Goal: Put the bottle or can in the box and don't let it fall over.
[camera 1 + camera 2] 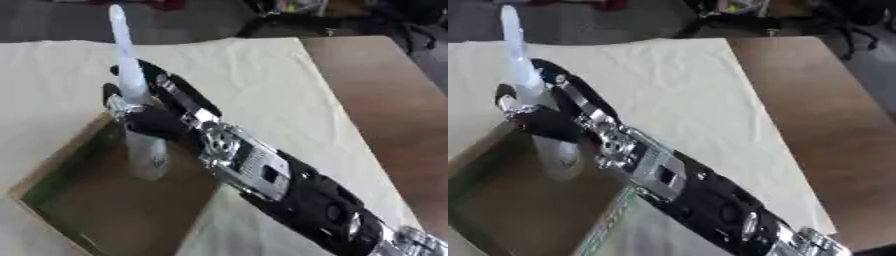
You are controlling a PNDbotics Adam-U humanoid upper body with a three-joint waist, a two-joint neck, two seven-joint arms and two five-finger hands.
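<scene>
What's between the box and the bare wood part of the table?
Only cream cloth, crossed by the right arm holding the bottle over the box. Bare wood starts past the cloth, in the left eye view.

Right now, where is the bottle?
In the left eye view the bottle stands upright at centre-left, its base down inside the cardboard box near the far wall, with the right hand curled round its middle.

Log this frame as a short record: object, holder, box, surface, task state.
object: clear bottle, tall white neck, upright
holder: right robot hand, fingers curled round the bottle's middle
left robot hand: not in view
box: open cardboard box; bottle's base is inside it, near the far edge
surface: cream cloth over a wooden table
task state: bottle in the box, not yet released
</scene>
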